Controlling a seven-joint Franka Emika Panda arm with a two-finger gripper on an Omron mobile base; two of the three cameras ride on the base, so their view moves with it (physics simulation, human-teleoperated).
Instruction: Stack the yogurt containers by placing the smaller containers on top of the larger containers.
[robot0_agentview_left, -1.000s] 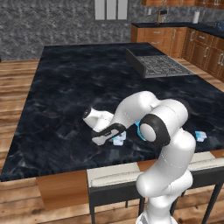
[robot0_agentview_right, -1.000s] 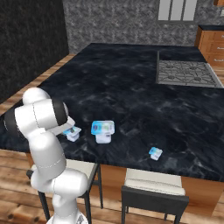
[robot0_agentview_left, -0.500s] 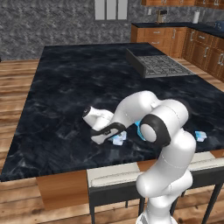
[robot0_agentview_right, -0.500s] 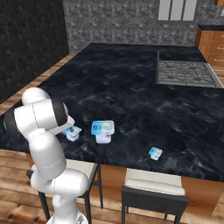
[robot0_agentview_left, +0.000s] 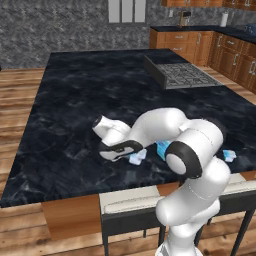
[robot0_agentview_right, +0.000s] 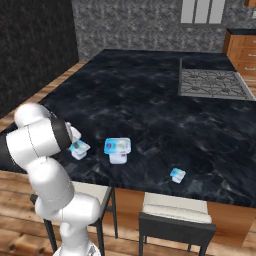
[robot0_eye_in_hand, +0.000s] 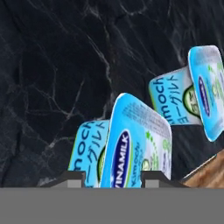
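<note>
Left base view: your arm bends low over the dark marbled surface (robot0_agentview_left: 75, 100), reaching toward the centre-left of the frame. The gripper (robot0_agentview_left: 131, 154) sits just left of centre, down at a small yogurt cup (robot0_agentview_left: 136, 157) whose pale blue edge peeks out under the hand. To the right, partly behind the forearm, you see a strip of the large tub (robot0_agentview_left: 163, 149). A second small cup (robot0_agentview_left: 229, 155) lies at the right edge of the frame, near the surface's front rim. A cooktop (robot0_agentview_left: 182, 75) is set into the surface at upper right.

Right base view: the first small cup (robot0_agentview_right: 79, 149) stands at left, just beside the arm's dark joint. The large tub (robot0_agentview_right: 117, 149) stands left of centre, near that cup but apart from it. The second small cup (robot0_agentview_right: 177, 175) lies lower right of centre, well apart from both. The cooktop (robot0_agentview_right: 212, 84) is at upper right. Two stools (robot0_agentview_right: 172, 217) stand below the front edge.

Hand view: the first small cup (robot0_eye_in_hand: 131, 153) stands at bottom centre with the two fingertips (robot0_eye_in_hand: 73, 178) flanking it, one on each side. You cannot tell whether the jaws are pressing on it yet. The large tub (robot0_eye_in_hand: 192, 94) sits at the right edge, beside the cup.
</note>
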